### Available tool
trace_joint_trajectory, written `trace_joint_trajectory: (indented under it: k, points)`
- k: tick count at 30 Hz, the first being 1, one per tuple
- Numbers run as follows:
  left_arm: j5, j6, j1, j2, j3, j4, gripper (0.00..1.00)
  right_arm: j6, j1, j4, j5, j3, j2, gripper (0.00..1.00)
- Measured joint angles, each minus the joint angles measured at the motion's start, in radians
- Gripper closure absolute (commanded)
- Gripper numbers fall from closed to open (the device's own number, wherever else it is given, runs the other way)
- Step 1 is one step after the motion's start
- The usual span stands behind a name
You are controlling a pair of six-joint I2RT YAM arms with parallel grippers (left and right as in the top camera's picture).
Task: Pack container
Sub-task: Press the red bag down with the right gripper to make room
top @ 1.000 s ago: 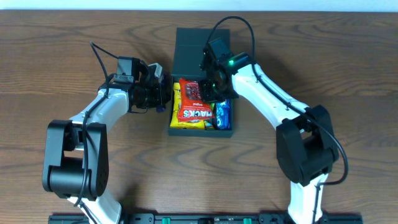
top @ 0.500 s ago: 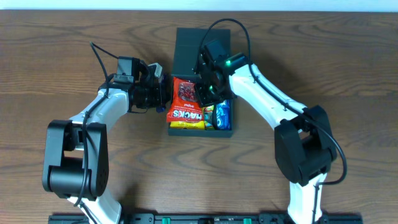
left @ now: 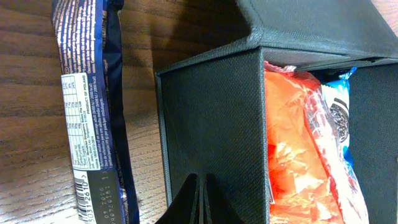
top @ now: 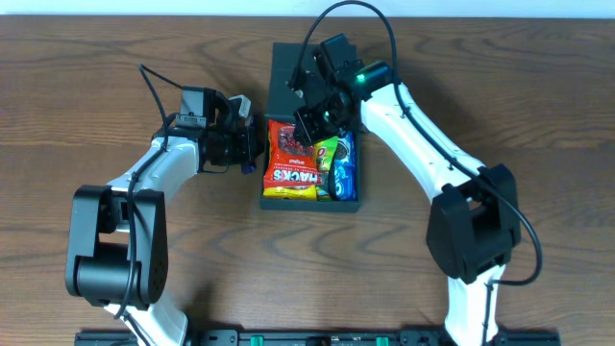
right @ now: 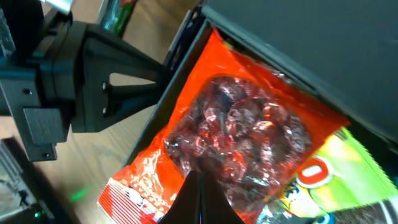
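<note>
The dark container stands open at mid-table, its flap lid lying back on the far side. Inside lie a red snack packet, a yellow-green packet and a blue packet. My right gripper is shut and hovers over the far end of the red packet, its tips just above it. My left gripper is shut, its tips against the outside of the container's left wall.
A dark blue snack packet lies on the wooden table just left of the container, beside my left gripper. The left arm's black gripper head stands close to the container's left side.
The red packet has slid left and flattened over a yellow packet that showed at the container's left side. My right gripper has drawn back toward the lid. The left arm has not moved.
</note>
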Motion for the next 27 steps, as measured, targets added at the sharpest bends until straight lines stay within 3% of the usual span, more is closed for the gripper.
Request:
trace_joint_trajectory:
  k: [6, 16, 27]
  points:
    - [0.0, 0.0, 0.0, 0.0, 0.0, 0.002, 0.94, -0.038, 0.018, -0.006, -0.064, -0.008, 0.098, 0.99]
    - [0.0, -0.019, 0.0, 0.0, 0.0, 0.003, 0.94, -0.065, 0.022, -0.035, -0.096, 0.0, 0.112, 0.99]
    - [0.0, -0.023, 0.0, 0.0, 0.0, 0.012, 0.94, -0.074, 0.021, -0.094, -0.077, -0.009, -0.004, 0.99]
